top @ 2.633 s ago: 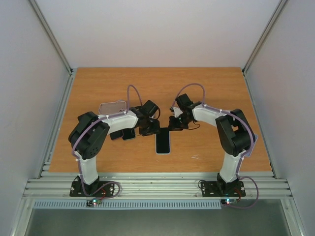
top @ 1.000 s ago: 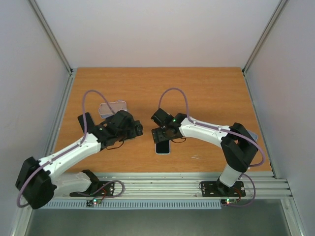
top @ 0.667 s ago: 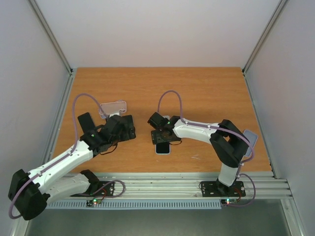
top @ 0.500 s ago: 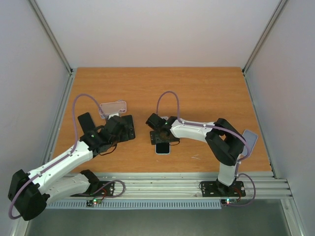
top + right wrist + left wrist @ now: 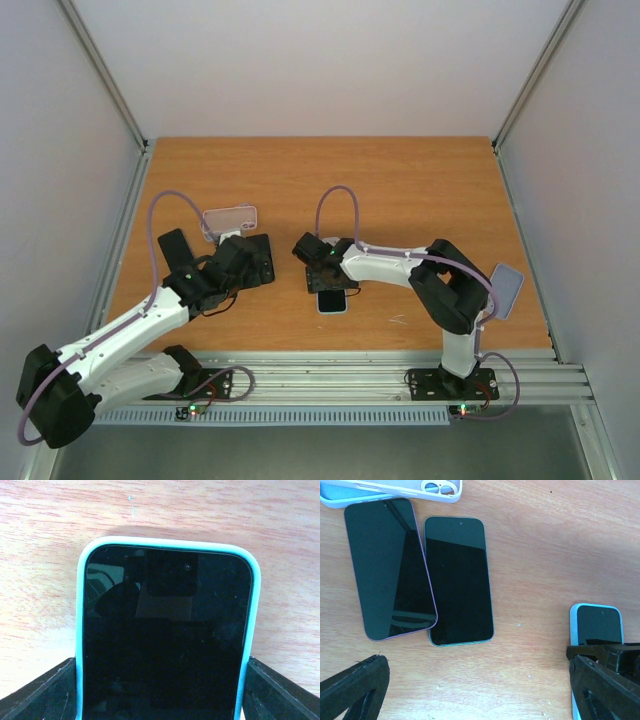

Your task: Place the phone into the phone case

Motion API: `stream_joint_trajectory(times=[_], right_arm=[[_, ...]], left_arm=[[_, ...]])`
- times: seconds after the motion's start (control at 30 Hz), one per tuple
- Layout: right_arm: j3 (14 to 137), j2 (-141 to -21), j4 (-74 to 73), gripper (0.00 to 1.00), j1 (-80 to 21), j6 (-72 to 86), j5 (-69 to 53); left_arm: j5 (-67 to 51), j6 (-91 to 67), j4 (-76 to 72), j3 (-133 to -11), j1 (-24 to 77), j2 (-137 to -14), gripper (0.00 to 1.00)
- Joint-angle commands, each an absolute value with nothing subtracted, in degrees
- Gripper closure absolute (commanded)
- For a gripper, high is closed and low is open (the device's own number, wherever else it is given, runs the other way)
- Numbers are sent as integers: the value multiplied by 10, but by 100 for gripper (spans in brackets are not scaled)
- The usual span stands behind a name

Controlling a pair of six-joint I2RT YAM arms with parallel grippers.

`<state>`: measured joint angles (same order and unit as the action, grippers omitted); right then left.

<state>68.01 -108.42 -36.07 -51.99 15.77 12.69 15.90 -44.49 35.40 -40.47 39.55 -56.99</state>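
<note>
- My right fingers [image 5: 45, 692] flank the phone [image 5: 165, 630], which sits in its case [image 5: 80, 630] between them. They pinch it. A harder squeeze could pop it out.
- My left fingers [image 5: 355, 685] are spread wide; lowering them could shove the spare phones [image 5: 457, 580] ahead.

bare phones [image 5: 390, 567] [image 5: 459, 580]: 2 | cased phone [image 5: 167, 635]: 1 | empty cases [image 5: 395, 491]: at least 2 | robot arms [image 5: 130, 325] [image 5: 385, 265]: 2

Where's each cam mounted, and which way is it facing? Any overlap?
Top external: above and behind the bases, looking down on the table; left arm and right arm show whole.
Left wrist: over the table's left, facing down at a purple phone, a dark phone and empty cases; left pincer spread at the bottom corners.
Right wrist: close over the cased phone, facing down; right pincer straddles it.
Shared: the cased phone shows in all three.
</note>
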Motion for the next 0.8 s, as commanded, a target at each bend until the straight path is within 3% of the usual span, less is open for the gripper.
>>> stream_joint_trajectory(times=[0.0,0.37,0.77], right_arm=[[654,-1073,-388,23,-516,148,176],[628,-1015,-339,27,-370,13,131],[692,-1075,-313,28,-193,-144,78]], left_arm=[[175,-444,348,-402,393,-572,1],[171,-436,347,-409,391,-582,1],[171,-430,350,-411,388,-585,1]])
